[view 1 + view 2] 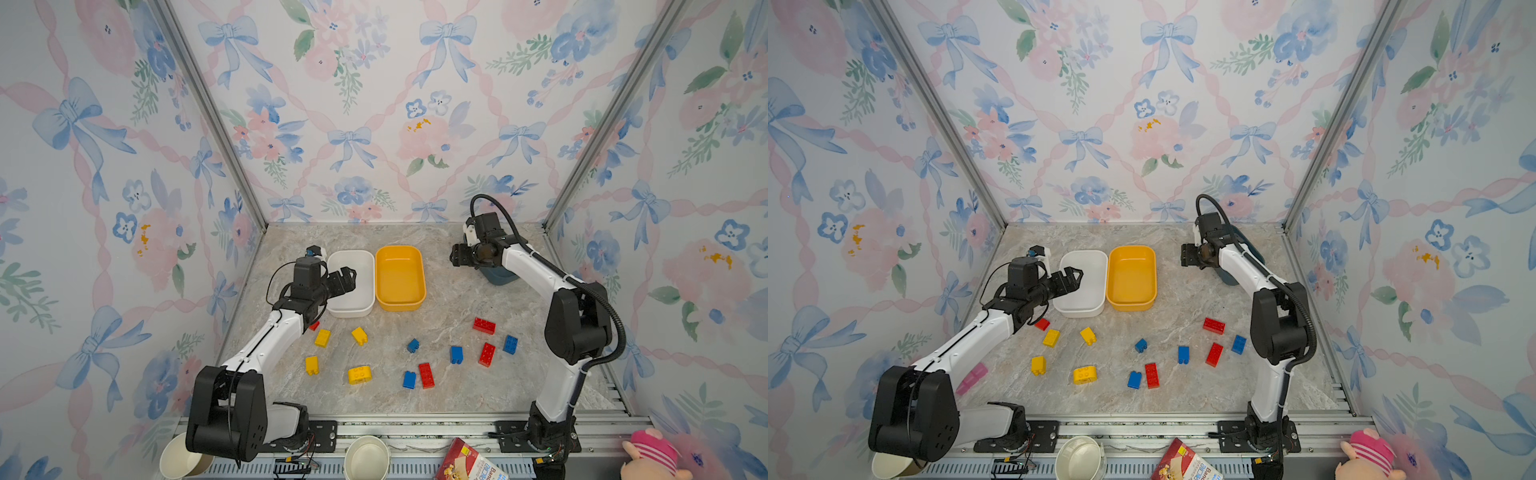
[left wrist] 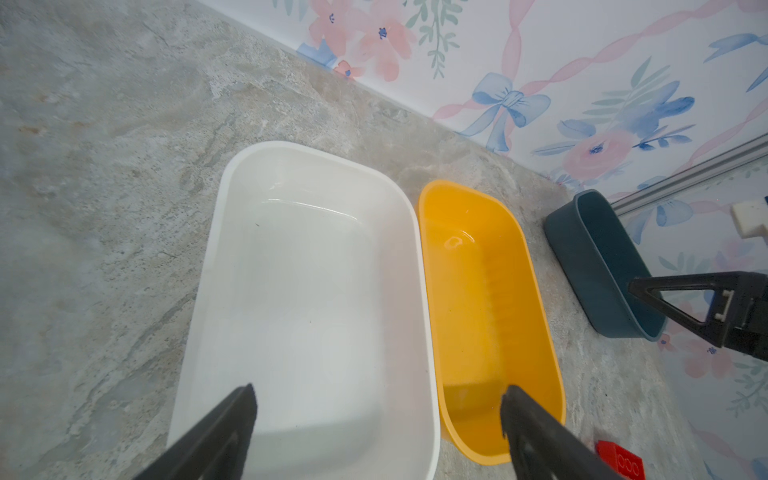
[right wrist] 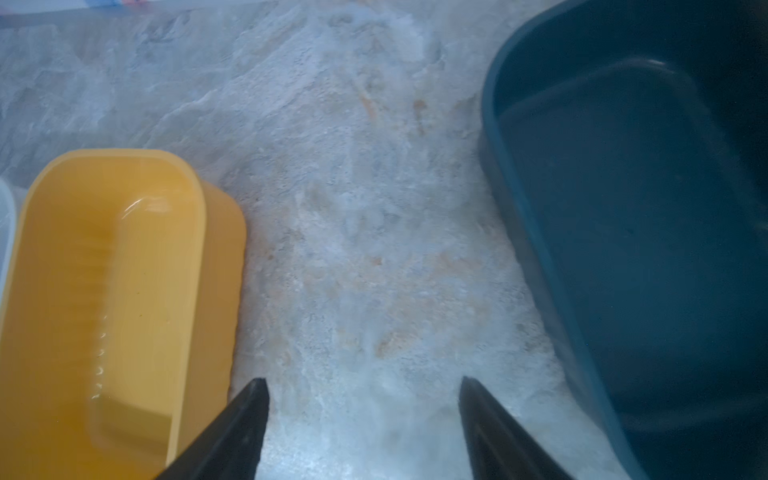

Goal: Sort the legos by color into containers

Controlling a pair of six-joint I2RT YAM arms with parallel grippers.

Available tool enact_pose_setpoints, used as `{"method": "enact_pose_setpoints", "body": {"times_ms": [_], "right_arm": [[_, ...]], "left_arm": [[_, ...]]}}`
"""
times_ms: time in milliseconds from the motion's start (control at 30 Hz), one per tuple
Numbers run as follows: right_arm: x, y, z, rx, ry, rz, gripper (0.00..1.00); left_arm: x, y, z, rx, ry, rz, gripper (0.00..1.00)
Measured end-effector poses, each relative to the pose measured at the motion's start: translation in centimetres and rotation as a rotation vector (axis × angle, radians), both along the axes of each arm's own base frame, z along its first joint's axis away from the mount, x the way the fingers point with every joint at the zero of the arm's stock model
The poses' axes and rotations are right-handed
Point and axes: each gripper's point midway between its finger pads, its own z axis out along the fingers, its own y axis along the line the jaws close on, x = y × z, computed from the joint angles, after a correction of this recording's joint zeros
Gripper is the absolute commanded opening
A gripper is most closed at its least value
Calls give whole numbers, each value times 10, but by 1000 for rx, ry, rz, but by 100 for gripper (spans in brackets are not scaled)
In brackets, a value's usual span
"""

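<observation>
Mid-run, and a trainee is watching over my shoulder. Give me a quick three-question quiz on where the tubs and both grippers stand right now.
1. True or false: the yellow tub is empty.
2. Fill in: the right gripper, between the yellow tub and the teal tub, has its jaws ___.
3. Pick one. The left gripper hangs over: A) the teal tub, B) the white tub, C) the yellow tub.
Key: 1 true; 2 open; 3 B.
</observation>
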Motion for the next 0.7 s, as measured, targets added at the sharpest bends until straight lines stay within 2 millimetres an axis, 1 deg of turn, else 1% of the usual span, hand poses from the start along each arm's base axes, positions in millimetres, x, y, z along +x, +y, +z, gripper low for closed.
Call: {"method": "enact_pose_setpoints", "body": {"times_ms": [67, 100, 167, 233, 300, 333, 367, 433, 500, 600, 700], "right_arm": [[6, -24, -6, -14, 12, -43, 81], [9, -32, -8, -19, 18, -58, 81], [15, -44, -13, -28, 29, -75, 82], [20, -51, -19, -34, 40, -80, 82], [22, -54, -26, -38, 57, -79, 83], [23, -54, -29, -38, 66, -76, 85], [24, -55, -32, -37, 74, -71, 89], [28, -55, -37, -34, 84, -62, 92], [29, -53, -43, -24, 97, -50, 93], [25, -49, -51, -5, 125, -28, 93], [23, -43, -54, 22, 139, -10, 93]], "left_arm": [[0, 0, 0, 0, 0, 0, 94], [0, 0, 0, 0, 0, 0, 95], [0, 0, 0, 0, 0, 0, 95], [0, 0, 0, 0, 0, 0, 95], [0, 0, 0, 0, 0, 0, 95], [0, 0, 0, 0, 0, 0, 95], [0, 0, 0, 0, 0, 0, 95], [0, 0, 0, 0, 0, 0, 95], [0, 0, 0, 0, 0, 1, 96], [0, 0, 0, 0, 0, 1, 96], [0, 0, 0, 0, 1, 1, 96]]}}
